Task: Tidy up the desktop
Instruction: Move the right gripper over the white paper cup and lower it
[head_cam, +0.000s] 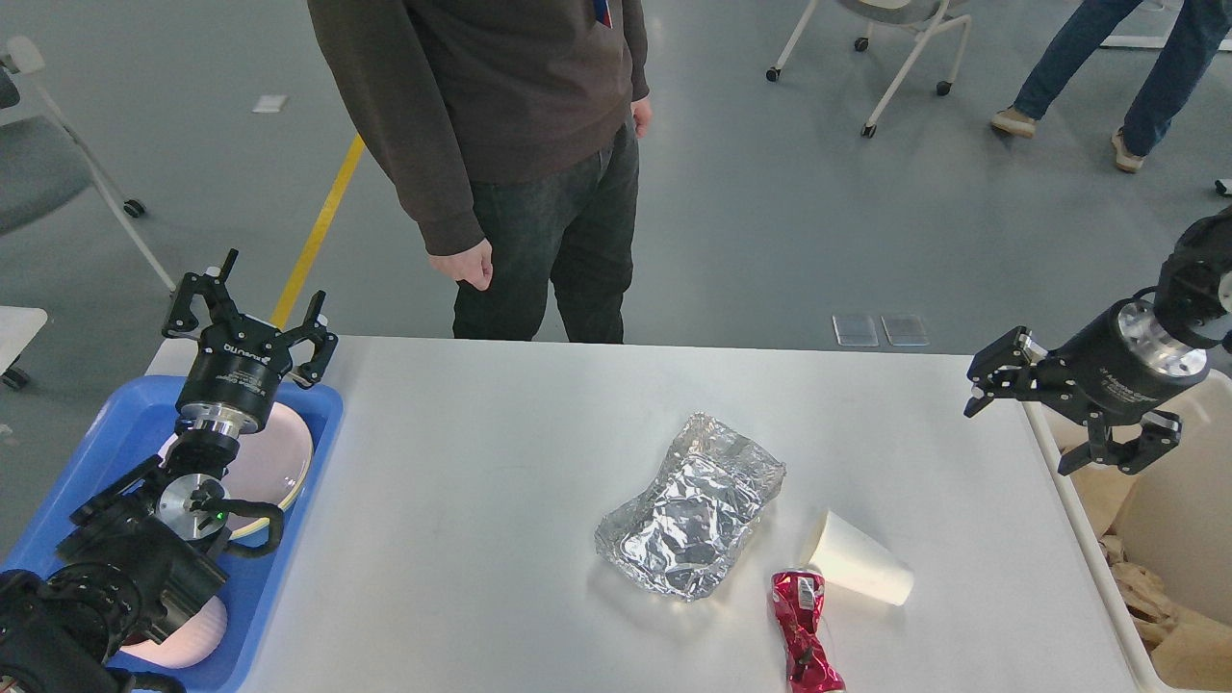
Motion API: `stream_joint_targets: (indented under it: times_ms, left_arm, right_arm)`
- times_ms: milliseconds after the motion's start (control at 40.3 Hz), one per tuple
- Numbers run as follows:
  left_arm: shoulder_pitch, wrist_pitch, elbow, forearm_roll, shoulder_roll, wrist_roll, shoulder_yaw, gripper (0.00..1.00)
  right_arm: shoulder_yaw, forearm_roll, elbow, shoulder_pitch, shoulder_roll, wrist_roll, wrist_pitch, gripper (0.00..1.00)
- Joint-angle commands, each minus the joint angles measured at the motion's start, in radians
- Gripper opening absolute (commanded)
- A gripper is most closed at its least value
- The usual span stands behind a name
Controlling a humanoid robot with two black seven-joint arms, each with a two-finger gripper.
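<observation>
The large white rectangular surface (462, 539) fills the centre, carrying a crumpled silver foil sheet (691, 505), a tipped white paper cup (859, 570) and a twisted red wrapper (805, 633). The left hand (248, 313) gapes, empty, above a blue plastic tray (289, 539). The right hand (1049, 416) is spread wide, empty, beside a cream bin (1179, 500).

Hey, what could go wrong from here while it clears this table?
The paper cup lies on its side, touching the crushed red can; a grab may roll it away. The crumpled foil might tear or slip. A person stands at the desktop's far edge, within possible arm reach.
</observation>
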Motion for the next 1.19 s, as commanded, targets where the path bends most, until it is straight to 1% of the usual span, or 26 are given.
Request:
stream_joint_targets:
  times_ms: [0,75,149,273,348,422,547,621,696,770,894,1068,1168]
  left_arm:
    - [0.000,0.000,0.000,0.000,0.000,0.000,0.000,0.96]
    - [0.000,0.000,0.000,0.000,0.000,-0.002,0.000,0.96]
    - [0.000,0.000,0.000,0.000,0.000,0.000,0.000,0.96]
    - [0.000,0.000,0.000,0.000,0.000,0.000,0.000,0.96]
    - [0.000,0.000,0.000,0.000,0.000,0.000,0.000,0.96]
    - [0.000,0.000,0.000,0.000,0.000,-0.002,0.000,0.96]
    - [0.000,0.000,0.000,0.000,0.000,0.000,0.000,0.96]
    - [0.000,0.000,0.000,0.000,0.000,0.000,0.000,0.96]
    - [0.000,0.000,0.000,0.000,0.000,0.000,0.000,0.96]
    - [0.000,0.000,0.000,0.000,0.000,0.000,0.000,0.96]
    - [0.000,0.000,0.000,0.000,0.000,-0.002,0.000,0.96]
    - [0.000,0.000,0.000,0.000,0.000,0.000,0.000,0.96]
    - [0.000,0.000,0.000,0.000,0.000,-0.002,0.000,0.96]
  right_arm:
    - [0.024,-0.017,-0.022,0.003,-0.009,0.000,-0.035,1.00]
    - [0.026,-0.020,-0.015,0.007,-0.018,0.005,-0.026,1.00]
    - [0.050,-0.076,-0.004,0.007,-0.033,0.012,-0.001,1.00]
    - [0.116,-0.275,-0.006,0.006,-0.046,0.026,0.005,1.00]
    - [0.145,-0.378,0.000,0.003,-0.047,0.055,0.002,1.00]
    - [0.156,-0.444,0.005,-0.008,-0.043,0.119,0.002,1.00]
    - [0.156,-0.509,0.017,-0.008,-0.047,0.257,-0.003,1.00]
    - [0.154,-0.564,0.031,-0.007,-0.046,0.328,-0.009,1.00]
    - [0.154,-0.621,0.031,-0.007,-0.041,0.382,-0.018,1.00]
    - [0.154,-0.658,0.034,-0.007,-0.041,0.416,-0.024,1.00]
    - [0.154,-0.701,0.034,-0.010,-0.040,0.445,-0.032,1.00]
    - [0.165,-0.661,0.033,-0.028,-0.044,0.436,-0.021,1.00]
    - [0.167,-0.615,0.033,-0.095,-0.040,0.434,-0.021,1.00]
